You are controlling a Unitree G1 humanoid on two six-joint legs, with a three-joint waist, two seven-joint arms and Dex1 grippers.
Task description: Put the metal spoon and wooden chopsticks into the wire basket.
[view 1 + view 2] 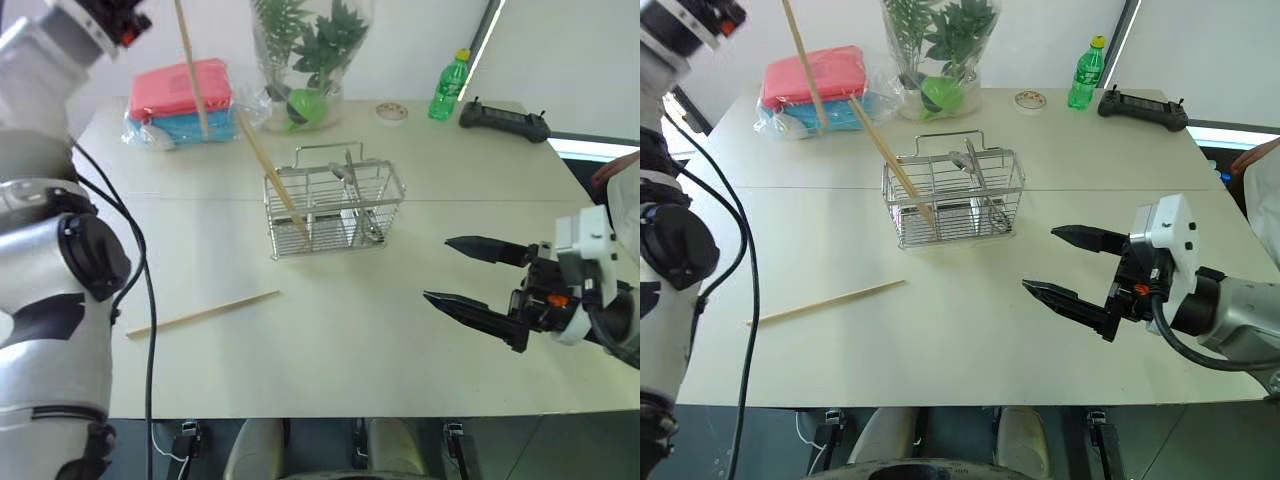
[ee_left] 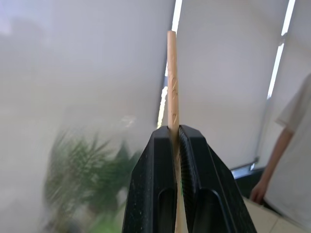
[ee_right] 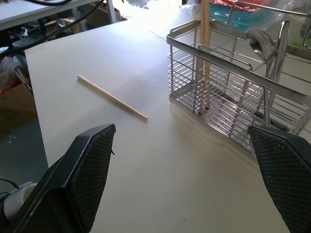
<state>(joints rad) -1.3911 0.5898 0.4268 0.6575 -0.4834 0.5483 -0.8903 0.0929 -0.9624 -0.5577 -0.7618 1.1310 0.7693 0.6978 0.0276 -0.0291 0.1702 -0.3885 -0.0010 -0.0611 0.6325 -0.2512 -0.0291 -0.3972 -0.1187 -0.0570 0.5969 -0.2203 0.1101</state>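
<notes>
Worktop (image 1: 420,330) carried wire basket (image 1: 335,205), w/ metal spoon (image 1: 345,172) and two chopsticks (image 1: 272,172) leaning inside. Right hand (image 1: 460,270) gaped empty; left hand (image 2: 176,141) pinched chopstick (image 1: 190,65) aloft. Fourth chopstick (image 1: 203,313) lay flat: probably light, stiff, rolls; grip mid-length.

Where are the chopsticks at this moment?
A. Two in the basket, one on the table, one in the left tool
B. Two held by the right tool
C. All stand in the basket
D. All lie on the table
A: two chopsticks lean in the basket, another lies on the table, and the left tool is shut on a fourth.
</notes>
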